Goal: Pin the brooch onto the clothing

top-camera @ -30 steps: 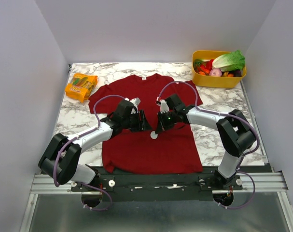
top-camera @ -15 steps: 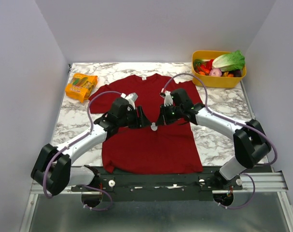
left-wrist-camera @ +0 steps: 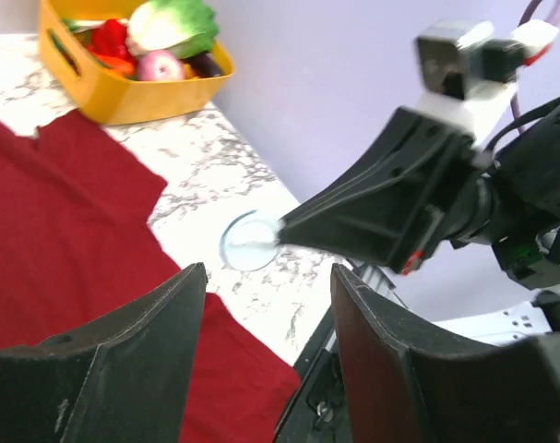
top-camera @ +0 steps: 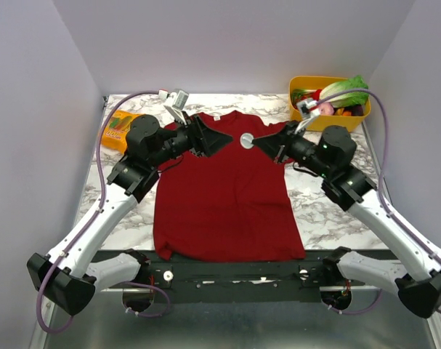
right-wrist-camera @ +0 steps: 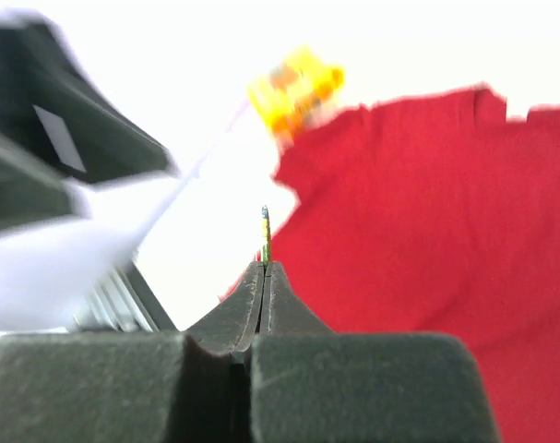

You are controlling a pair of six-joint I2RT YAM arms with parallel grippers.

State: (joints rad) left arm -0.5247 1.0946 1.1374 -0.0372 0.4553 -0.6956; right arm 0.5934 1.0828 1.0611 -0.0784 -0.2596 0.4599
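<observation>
The dark red T-shirt [top-camera: 220, 196] lies flat on the marble table, collar to the back. My right gripper [top-camera: 256, 142] is raised above the shirt's chest and is shut on the brooch [top-camera: 247, 140], a small pale round disc. In the right wrist view the brooch [right-wrist-camera: 265, 235] shows edge-on, sticking out of the closed jaws [right-wrist-camera: 265, 266], with the shirt [right-wrist-camera: 427, 212] below. My left gripper [top-camera: 219, 143] is open and empty, raised facing the brooch with a small gap between them. The left wrist view shows the brooch [left-wrist-camera: 250, 242] beyond my open fingers [left-wrist-camera: 150, 323], held by the right gripper [left-wrist-camera: 284, 226].
A yellow bin [top-camera: 328, 120] of vegetables stands at the back right and shows in the left wrist view [left-wrist-camera: 132, 92]. An orange snack bag [top-camera: 118, 125] lies at the back left, partly behind the left arm. Grey walls enclose the table.
Both arms have risen from low over the shirt's middle and moved toward the collar end. The right gripper carried the brooch up with it. The left gripper stayed open beside it.
</observation>
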